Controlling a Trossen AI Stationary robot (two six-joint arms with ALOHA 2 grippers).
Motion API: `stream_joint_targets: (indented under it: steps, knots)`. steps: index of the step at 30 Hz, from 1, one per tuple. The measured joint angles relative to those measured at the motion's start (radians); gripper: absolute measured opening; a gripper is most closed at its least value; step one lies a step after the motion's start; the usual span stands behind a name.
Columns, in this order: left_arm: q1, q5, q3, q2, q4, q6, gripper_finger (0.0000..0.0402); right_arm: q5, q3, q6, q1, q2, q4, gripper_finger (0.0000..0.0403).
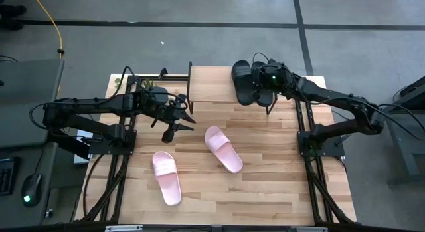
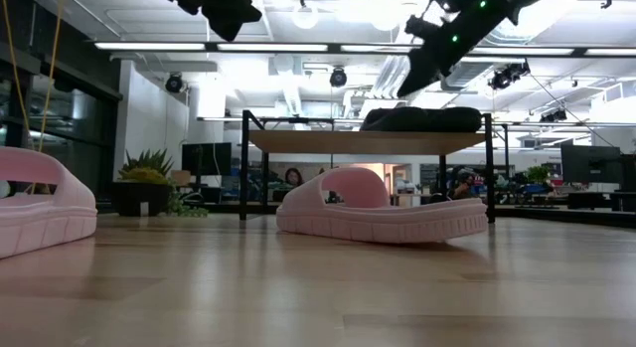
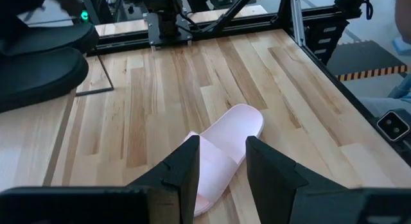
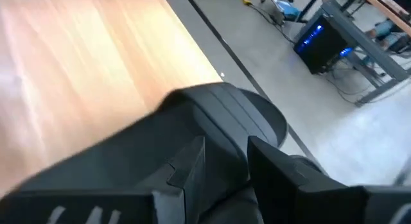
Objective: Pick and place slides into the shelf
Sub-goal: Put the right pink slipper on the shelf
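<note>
A pink slide [image 1: 167,178] lies nearest on the worktop [image 1: 279,179], with another pink slide [image 1: 223,148] near it. Two black slides [image 1: 251,82] sit on the shelf [image 1: 212,82]. The left tool [image 1: 180,119] hangs over the worktop, fingers a little apart, pinching nothing. The right tool [image 4: 225,161] is above the black slides, and I cannot tell its grip.

a potted plant [image 2: 147,178] stands on the table, and monitors [image 2: 207,158] stand behind it.

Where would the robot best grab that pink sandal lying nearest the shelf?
Probably by the wide strap of the pink slide, coming straight down from above. The strap arches up off the flat sole, giving the fingers an edge to pinch. The left gripper, hovering beside it, is nearest.
</note>
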State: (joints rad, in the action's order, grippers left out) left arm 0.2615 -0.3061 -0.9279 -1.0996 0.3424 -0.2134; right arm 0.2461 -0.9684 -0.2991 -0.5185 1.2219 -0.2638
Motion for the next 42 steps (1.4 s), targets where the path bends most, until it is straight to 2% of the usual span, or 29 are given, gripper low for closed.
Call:
stream_joint_targets:
  steps: [5, 14, 19, 30, 42]
  knots:
    - [0.000, 0.001, 0.000, 0.000, 0.014, 0.031, 0.0111, -0.083, 0.000, 0.048, 0.045, -0.044, -0.003, 0.0108]
    - [0.000, 0.001, 0.000, 0.000, 0.020, 0.058, 0.0111, -0.358, 0.000, 0.083, 0.102, -0.053, -0.002, 0.0108]
    - [0.000, 0.001, 0.000, 0.000, 0.019, 0.064, 0.0111, -0.463, 0.000, 0.124, 0.136, -0.053, -0.002, 0.0108]
    - [-0.003, -0.001, 0.003, 0.000, 0.026, 0.158, 0.0111, -0.482, 0.000, 0.196, 0.231, -0.051, -0.001, 0.0108]
    - [-0.126, -0.001, 0.039, -0.001, 0.005, 0.196, 0.0111, -0.480, 0.001, 0.221, 0.366, -0.049, -0.017, 0.0108]
